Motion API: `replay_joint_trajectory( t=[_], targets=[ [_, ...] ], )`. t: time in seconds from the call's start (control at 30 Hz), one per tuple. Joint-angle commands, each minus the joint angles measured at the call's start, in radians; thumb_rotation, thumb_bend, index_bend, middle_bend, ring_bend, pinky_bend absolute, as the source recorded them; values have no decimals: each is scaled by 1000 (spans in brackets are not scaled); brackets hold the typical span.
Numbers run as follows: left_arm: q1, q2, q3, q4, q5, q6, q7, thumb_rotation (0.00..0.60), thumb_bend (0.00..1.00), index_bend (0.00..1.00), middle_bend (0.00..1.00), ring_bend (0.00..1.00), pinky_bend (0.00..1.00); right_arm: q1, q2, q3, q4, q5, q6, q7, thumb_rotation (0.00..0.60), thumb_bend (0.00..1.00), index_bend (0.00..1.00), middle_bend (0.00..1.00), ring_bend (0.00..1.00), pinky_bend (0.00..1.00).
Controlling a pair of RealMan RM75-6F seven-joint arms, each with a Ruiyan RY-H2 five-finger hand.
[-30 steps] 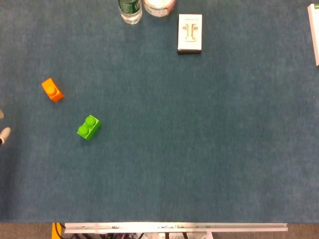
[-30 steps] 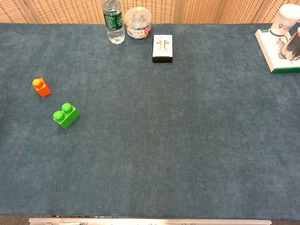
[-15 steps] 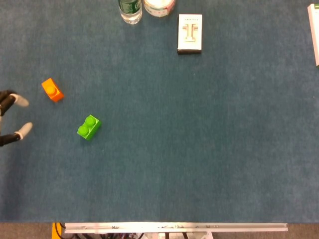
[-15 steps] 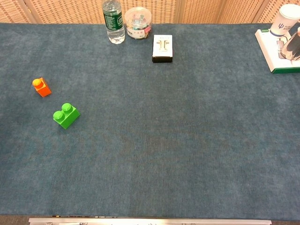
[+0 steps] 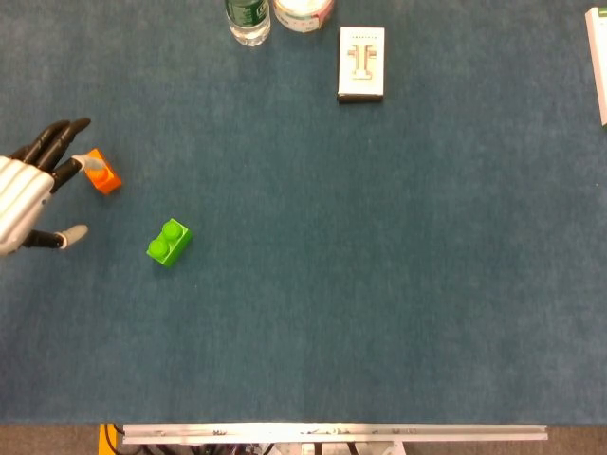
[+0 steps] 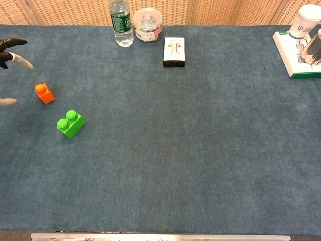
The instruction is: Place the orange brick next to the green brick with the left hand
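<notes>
- At nine o'clock on the tabletop, the left hand is reaching in from the edge with its fingers spread apart and holding nothing.
- Its fingertips are hovering just beside the orange brick; they are not touching it.
- That brick is lying flat on the blue cloth, its stud facing up, which is leaving its side faces free for a pinch.
- Toward five o'clock from it, the green brick is sitting near but apart, turned at a slant, with bare cloth around it for setting a neighbour down.
- Judging by this, the reach is under way and the grasp is not yet made.
- Along twelve o'clock, a water bottle, a clear tub and a small white box are standing well away.
- No right hand is showing in either view.
</notes>
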Motion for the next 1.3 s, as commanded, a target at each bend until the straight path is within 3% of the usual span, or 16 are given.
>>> replay_joint_trajectory(
  t=[0.03,0.27,0.37,0.7,1.3],
  targets=[
    [-49,-12,18,68,38,-31,-27,600,163,244,0,0,214,7,-2,8,-6,8,-5,-11,600,435,632,548,418,462],
    [-137,-28,53,182,79,-118,-41,600,162,233,0,0,191,31,-18,26,0,49,-47,-30,600,436,632,548,418,462],
    [-165,-44,69,249,99,-127,-57,600,226,233,0,0,189,42,-25,36,5,69,-65,-35,600,435,632,548,418,462],
    [-206,-147,148,559,183,-48,-127,600,253,224,0,0,187,78,-57,59,32,127,-121,-49,600,435,632,548,418,462],
    [-246,-253,269,830,236,29,-375,600,253,228,0,0,189,121,-109,81,64,194,-172,-74,600,435,632,548,418,462]
  ],
)
